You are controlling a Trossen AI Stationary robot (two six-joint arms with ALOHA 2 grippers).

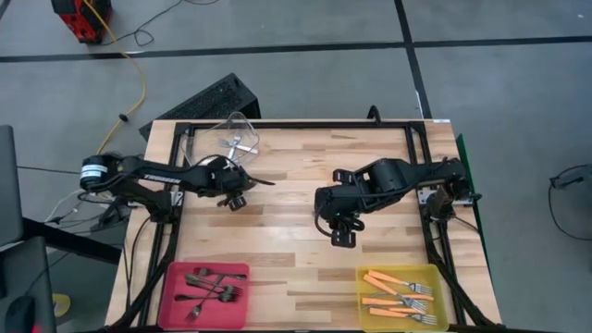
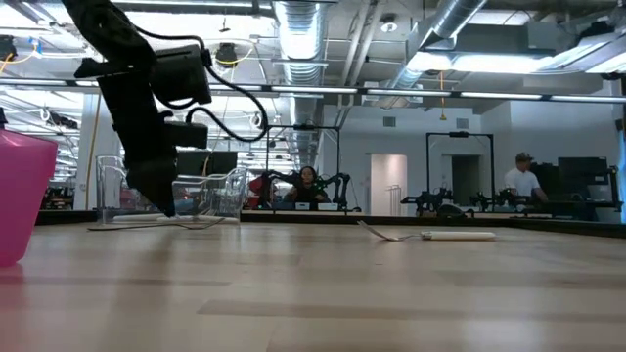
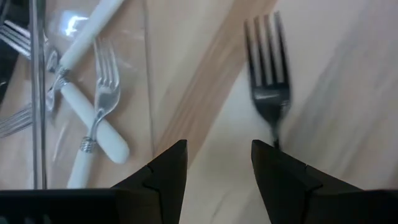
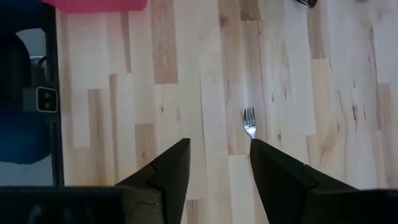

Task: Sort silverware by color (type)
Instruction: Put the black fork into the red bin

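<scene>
Pink translucent plastic bin (image 2: 20, 196) stands closest to the low camera, at the near left corner of the table. It contains the dark grey forks (image 1: 211, 285). The rectangular yellow plastic bin (image 1: 361, 287) occupies the near right corner and contains the orange-handled forks (image 1: 398, 296). The clear plastic bin (image 1: 242, 125) sits at the far edge, left of centre, and contains white-handled forks with silver heads (image 3: 102, 87).

The work surface is a light wooden plank table (image 1: 296, 268) with a black metal frame along its edges.

The left gripper (image 3: 217, 146) hangs low over the table just beside the clear bin. Its fingers stand partly open and clamp nothing. One loose metal fork (image 3: 268, 81) lies flat on the wood ahead of it, and its handle end reaches one fingertip.

The right gripper (image 4: 219, 144) is above the centre-right of the table. Its fingers are parted with nothing between them. A second loose fork with a silver head (image 4: 249, 122) lies on the planks just ahead.

The table stands on a grey concrete floor (image 1: 499, 102) with dark seam lines. A yellow cable (image 1: 139, 83) runs across the floor beyond the far left corner. Overhead are exposed silver ducts (image 2: 303, 29) and strip lights. At the back of the room, one person sits (image 2: 308, 184) and another person stands (image 2: 523, 178).
</scene>
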